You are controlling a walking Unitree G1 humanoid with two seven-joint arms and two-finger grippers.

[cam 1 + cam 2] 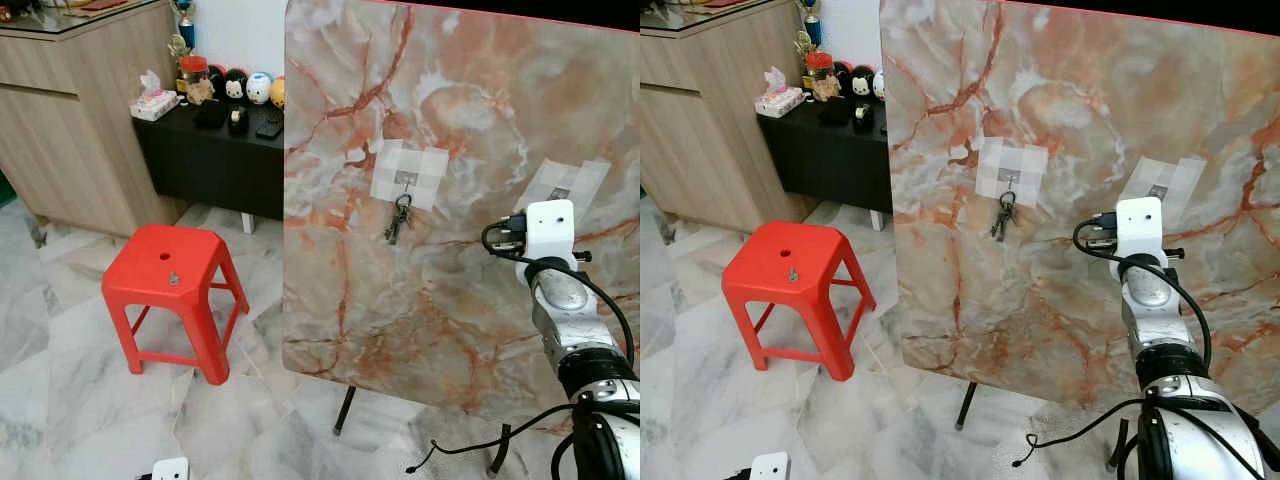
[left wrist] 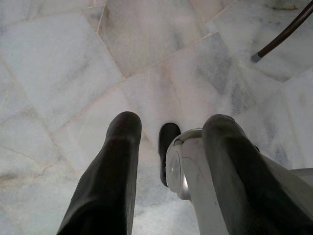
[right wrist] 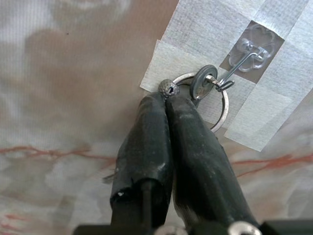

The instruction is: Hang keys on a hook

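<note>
A marble board (image 1: pixel 450 120) stands upright and carries two taped hooks. On the left hook (image 1: pixel 404 179) hangs a bunch of keys (image 1: pixel 399 218). My right arm (image 1: pixel 550 232) is raised to the right hook (image 1: pixel 560 192) and covers the gripper there. In the right wrist view my right gripper (image 3: pixel 165 100) is shut on a metal key ring (image 3: pixel 222 105). The ring's round tag (image 3: pixel 201 83) sits on the wire tip of the clear hook (image 3: pixel 250 48). My left gripper (image 2: pixel 171 122) hangs open over the marble floor, holding nothing.
A red plastic stool (image 1: pixel 170 268) with a small metal item (image 1: pixel 174 278) on its seat stands left of the board. Behind it are a black sideboard (image 1: pixel 215 150) with figurines and a wooden cabinet (image 1: pixel 70 120). The board's stand legs (image 1: pixel 345 410) reach the floor.
</note>
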